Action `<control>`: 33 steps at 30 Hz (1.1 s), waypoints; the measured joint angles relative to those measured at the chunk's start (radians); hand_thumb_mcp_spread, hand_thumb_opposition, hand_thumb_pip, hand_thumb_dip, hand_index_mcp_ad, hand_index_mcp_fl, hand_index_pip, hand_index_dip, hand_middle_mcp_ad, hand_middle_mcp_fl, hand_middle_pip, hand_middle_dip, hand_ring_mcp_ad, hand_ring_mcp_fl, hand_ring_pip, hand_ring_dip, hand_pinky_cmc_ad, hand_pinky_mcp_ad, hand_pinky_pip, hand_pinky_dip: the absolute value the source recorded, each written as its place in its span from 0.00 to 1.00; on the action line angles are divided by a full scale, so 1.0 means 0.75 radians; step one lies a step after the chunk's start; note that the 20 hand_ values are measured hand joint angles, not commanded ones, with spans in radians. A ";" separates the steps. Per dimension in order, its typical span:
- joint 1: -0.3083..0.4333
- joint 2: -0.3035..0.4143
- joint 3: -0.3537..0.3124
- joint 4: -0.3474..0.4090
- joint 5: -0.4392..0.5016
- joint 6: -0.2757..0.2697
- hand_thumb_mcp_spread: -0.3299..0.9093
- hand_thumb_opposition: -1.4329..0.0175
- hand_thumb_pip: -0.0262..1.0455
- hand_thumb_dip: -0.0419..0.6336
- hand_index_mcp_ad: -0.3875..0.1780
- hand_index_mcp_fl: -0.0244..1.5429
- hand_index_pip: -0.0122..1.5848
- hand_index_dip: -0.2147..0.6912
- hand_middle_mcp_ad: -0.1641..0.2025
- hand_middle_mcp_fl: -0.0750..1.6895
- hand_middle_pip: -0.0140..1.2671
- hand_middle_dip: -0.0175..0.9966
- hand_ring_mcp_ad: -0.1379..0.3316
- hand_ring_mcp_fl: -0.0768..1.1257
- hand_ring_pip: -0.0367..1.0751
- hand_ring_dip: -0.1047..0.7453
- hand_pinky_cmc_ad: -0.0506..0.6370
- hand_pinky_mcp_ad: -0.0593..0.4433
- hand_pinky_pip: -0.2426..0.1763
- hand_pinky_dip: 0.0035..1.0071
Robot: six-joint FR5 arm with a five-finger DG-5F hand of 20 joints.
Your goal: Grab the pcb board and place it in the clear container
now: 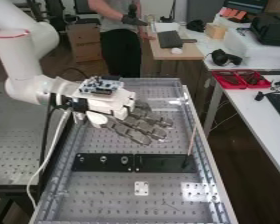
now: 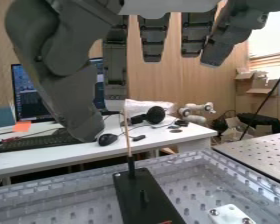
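Note:
The hand (image 1: pixel 139 124) hangs above the perforated bench top (image 1: pixel 111 200), beyond the black plate, with its dark fingers extended and nothing held. Seen from the wrist, the hand (image 2: pixel 116 65) has a thick thumb at one side and straight fingers. A small white square piece with holes (image 1: pixel 142 188) lies flat on the bench, on the near side of the black plate; the wrist view shows a white piece (image 2: pixel 229 215) too. A shiny, clear-looking patch (image 1: pixel 194 192) is at the bench's right; I cannot tell whether it is a container. An electronics board (image 1: pixel 102 85) sits on the arm's wrist.
A long black plate (image 1: pixel 103 161) crosses the bench, with round fittings and a thin upright rod (image 1: pixel 192 140) at its right end. Raised rails edge the bench. Beyond its right side stands a white table (image 1: pixel 257 107) with red trays (image 1: pixel 240 79), headphones and a keyboard.

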 joint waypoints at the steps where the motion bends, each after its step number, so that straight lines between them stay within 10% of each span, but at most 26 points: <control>1: -0.002 -0.011 0.003 0.003 0.002 -0.003 0.60 0.40 0.70 0.42 0.48 0.05 0.83 0.35 0.63 0.03 0.12 0.11 0.71 0.06 0.09 0.10 0.42 0.39 0.30 0.37; 33: -0.039 -0.221 0.000 0.202 0.042 0.075 0.60 0.38 0.72 0.46 0.47 0.02 0.98 0.38 0.64 0.03 0.12 0.15 0.71 0.06 0.09 0.11 0.42 0.39 0.32 0.31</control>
